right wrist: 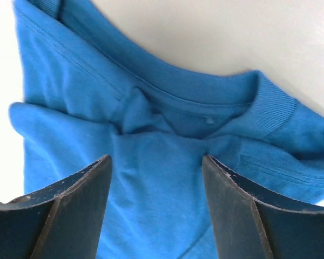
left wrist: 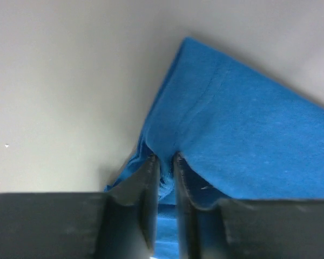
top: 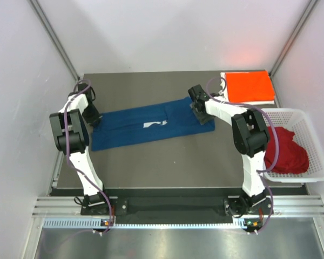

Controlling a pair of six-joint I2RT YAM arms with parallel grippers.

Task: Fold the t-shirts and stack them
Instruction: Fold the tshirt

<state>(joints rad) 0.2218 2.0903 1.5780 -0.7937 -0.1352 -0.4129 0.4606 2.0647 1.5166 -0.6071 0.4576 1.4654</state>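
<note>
A navy blue t-shirt (top: 146,125) with a small white print lies folded into a long strip across the table. My left gripper (top: 93,117) is at its left end, shut on a pinch of the hem (left wrist: 164,156). My right gripper (top: 201,111) is open over the collar end, its fingers (right wrist: 81,194) spread either side of the cloth below the neckline (right wrist: 205,102). A folded orange-red t-shirt (top: 249,86) lies at the back right. A dark red t-shirt (top: 285,150) is bunched in the basket.
A white lattice basket (top: 311,135) stands at the table's right edge. The grey table (top: 167,162) ends at a metal rail in front. White walls close in left, right and behind.
</note>
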